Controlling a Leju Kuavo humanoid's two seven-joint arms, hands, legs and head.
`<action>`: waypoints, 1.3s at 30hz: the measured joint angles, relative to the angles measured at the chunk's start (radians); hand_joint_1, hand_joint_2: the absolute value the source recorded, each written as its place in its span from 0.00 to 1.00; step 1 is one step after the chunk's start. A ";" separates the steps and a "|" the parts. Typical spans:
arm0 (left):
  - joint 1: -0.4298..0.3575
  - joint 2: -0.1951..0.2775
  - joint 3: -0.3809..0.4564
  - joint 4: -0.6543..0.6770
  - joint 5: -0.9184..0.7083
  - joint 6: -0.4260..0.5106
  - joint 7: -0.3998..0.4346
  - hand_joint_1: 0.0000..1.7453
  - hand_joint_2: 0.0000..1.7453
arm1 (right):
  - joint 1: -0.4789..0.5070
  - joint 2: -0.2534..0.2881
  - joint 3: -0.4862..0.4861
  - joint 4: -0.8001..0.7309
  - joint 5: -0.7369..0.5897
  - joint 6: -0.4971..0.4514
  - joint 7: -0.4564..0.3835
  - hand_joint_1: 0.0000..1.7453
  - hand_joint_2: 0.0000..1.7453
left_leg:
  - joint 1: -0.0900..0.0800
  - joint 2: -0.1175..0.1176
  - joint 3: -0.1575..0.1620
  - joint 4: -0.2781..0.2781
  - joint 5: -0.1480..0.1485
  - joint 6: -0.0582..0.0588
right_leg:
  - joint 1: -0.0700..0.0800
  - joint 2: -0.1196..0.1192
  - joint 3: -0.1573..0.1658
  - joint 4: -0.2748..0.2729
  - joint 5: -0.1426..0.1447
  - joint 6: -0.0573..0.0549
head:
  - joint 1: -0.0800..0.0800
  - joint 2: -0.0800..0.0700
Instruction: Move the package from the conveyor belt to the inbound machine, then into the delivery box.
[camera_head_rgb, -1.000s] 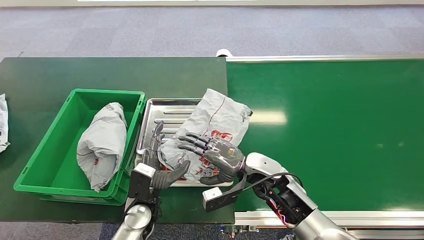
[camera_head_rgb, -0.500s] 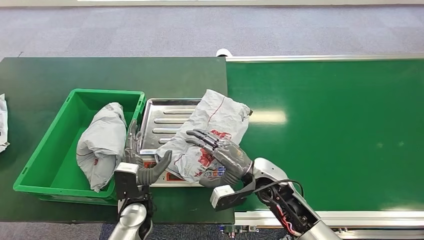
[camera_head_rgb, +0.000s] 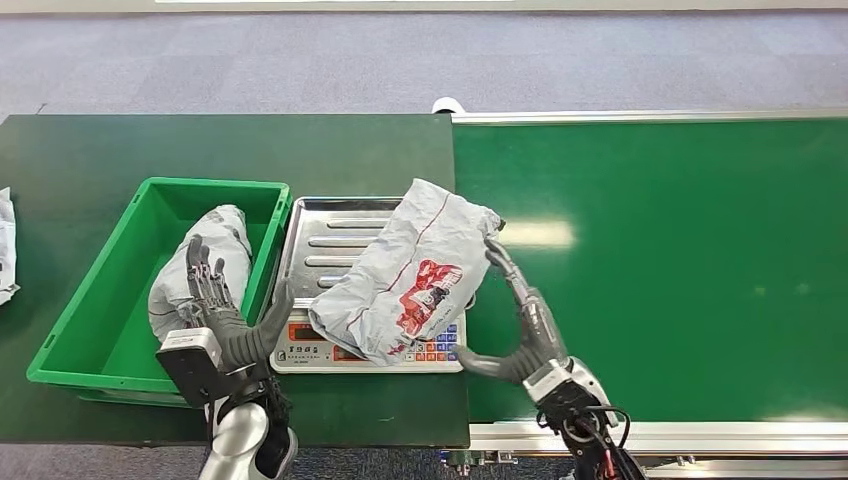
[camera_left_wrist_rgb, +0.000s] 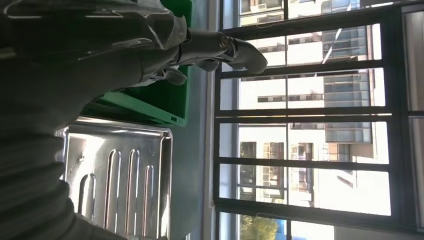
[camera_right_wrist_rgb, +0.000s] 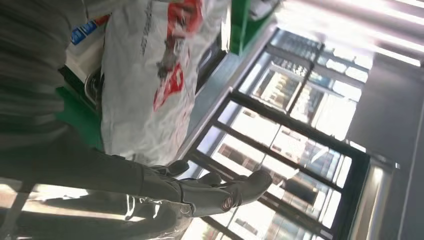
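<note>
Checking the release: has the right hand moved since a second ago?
Yes. The right hand has left the package on the scale, pulling back right over the conveyor belt.

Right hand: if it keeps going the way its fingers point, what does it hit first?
Probably the package on the scale. The right hand is open beside it, fingers angled up toward the bag's upper right corner; height is unclear, so it might pass just alongside.

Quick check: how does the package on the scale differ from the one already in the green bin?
The package on the scale lies spread across the steel tray, red print facing up, overhanging the keypad. The package in the green bin sits inside the green bin, bunched into a narrower roll, its print barely visible, partly hidden by the left robot hand. Both are crinkled grey plastic mailers, and neither is held.
</note>
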 joint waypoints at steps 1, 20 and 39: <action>-0.002 0.002 -0.006 0.009 -0.015 -0.018 0.000 0.00 1.00 | 0.013 0.002 -0.019 -0.016 -0.032 0.004 0.000 0.00 1.00 | 0.000 0.000 0.000 0.000 0.000 0.000 | 0.000 0.000 0.000 0.000 0.000 0.000 | 0.000 0.000; -0.172 0.049 -0.226 0.229 -0.668 -0.220 0.373 0.00 1.00 | 0.095 0.090 -0.216 -0.044 -0.134 0.167 -0.001 0.00 1.00 | 0.000 0.000 0.000 0.000 0.000 0.000 | 0.000 0.001 0.000 0.000 0.000 0.000 | 0.000 0.000; -0.256 0.022 -0.253 0.430 -0.923 -0.253 0.459 0.87 1.00 | 0.068 0.145 -0.294 0.033 -0.069 0.232 -0.001 0.00 1.00 | 0.000 0.000 0.000 0.000 0.000 0.000 | 0.000 0.001 0.000 0.000 0.000 0.000 | 0.000 0.000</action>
